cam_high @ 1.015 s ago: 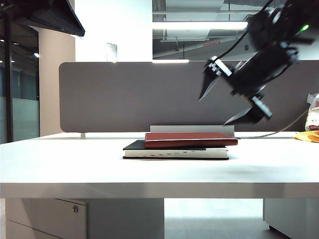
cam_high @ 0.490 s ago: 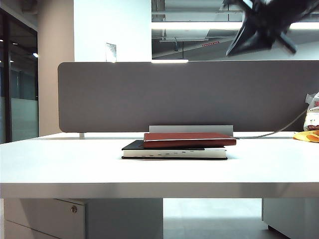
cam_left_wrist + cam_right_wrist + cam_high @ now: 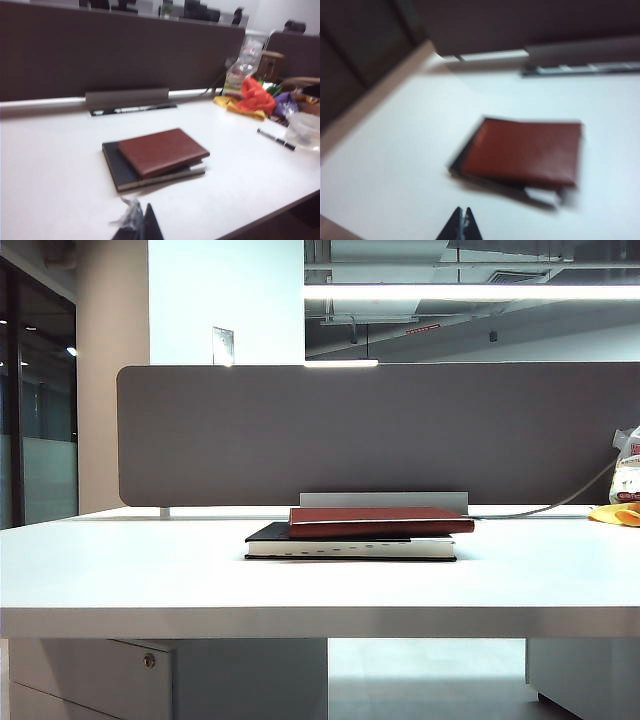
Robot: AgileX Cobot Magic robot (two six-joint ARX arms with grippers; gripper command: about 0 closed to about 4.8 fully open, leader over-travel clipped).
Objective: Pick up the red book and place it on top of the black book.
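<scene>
On the table (image 3: 120, 570), the red book (image 3: 380, 520) was seen lying skewed atop the black book (image 3: 350, 548), overhanging one edge; a nudge could slide it off. Both the left claw (image 3: 139, 222) and right claw (image 3: 463, 226) were closed, empty, well clear.

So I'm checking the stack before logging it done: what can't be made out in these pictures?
- Exterior view: both arms are out of frame.
- Left wrist view: only the tip of the left gripper shows at the edge, blurred; open or shut is unclear.
- Right wrist view: motion blur smears the red book; it hides most of the black book. The right gripper, tips together, is cut off by the edge.
</scene>
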